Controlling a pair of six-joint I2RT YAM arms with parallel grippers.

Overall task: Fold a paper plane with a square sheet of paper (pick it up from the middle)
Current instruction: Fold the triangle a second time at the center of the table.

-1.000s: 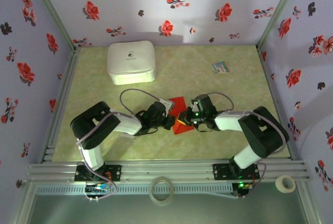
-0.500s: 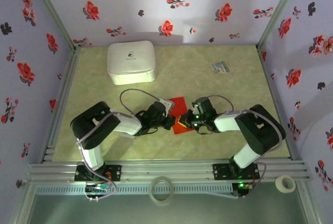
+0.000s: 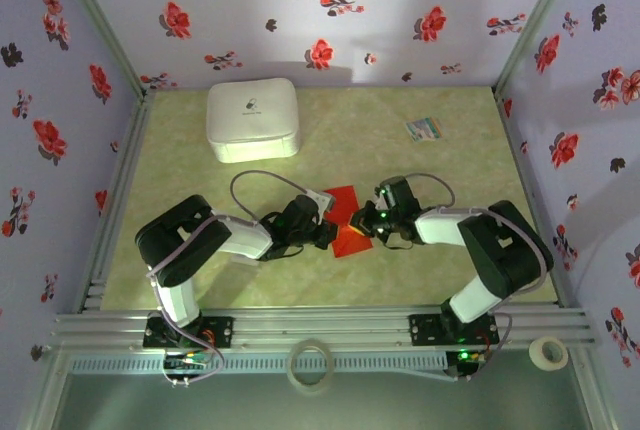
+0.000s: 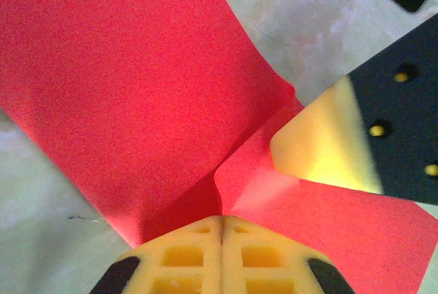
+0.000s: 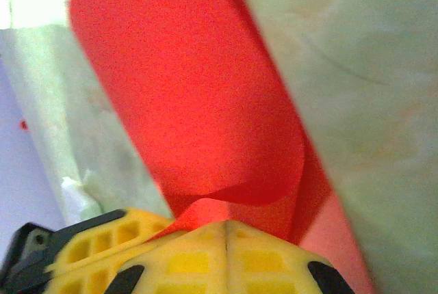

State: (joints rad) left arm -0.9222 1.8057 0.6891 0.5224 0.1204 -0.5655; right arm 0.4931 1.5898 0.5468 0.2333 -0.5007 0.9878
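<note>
Square sheet of paper [image 3: 343, 202], curled over, long axis near-to-far

The thin bright red square sheet of paper [image 3: 345, 200] sits at the table's middle, a shade toward 6 o'clock. It is not flat: one flap curls up in a soft, uncreased roll. My left pincer [image 4: 221, 220] nips its 9 o'clock edge, and my shut right pincer [image 5: 226, 224] slides over the curled paper.

Sheet [image 3: 344, 200] lies between left hand [image 3: 328, 236] and right hand [image 3: 361, 222].
</note>
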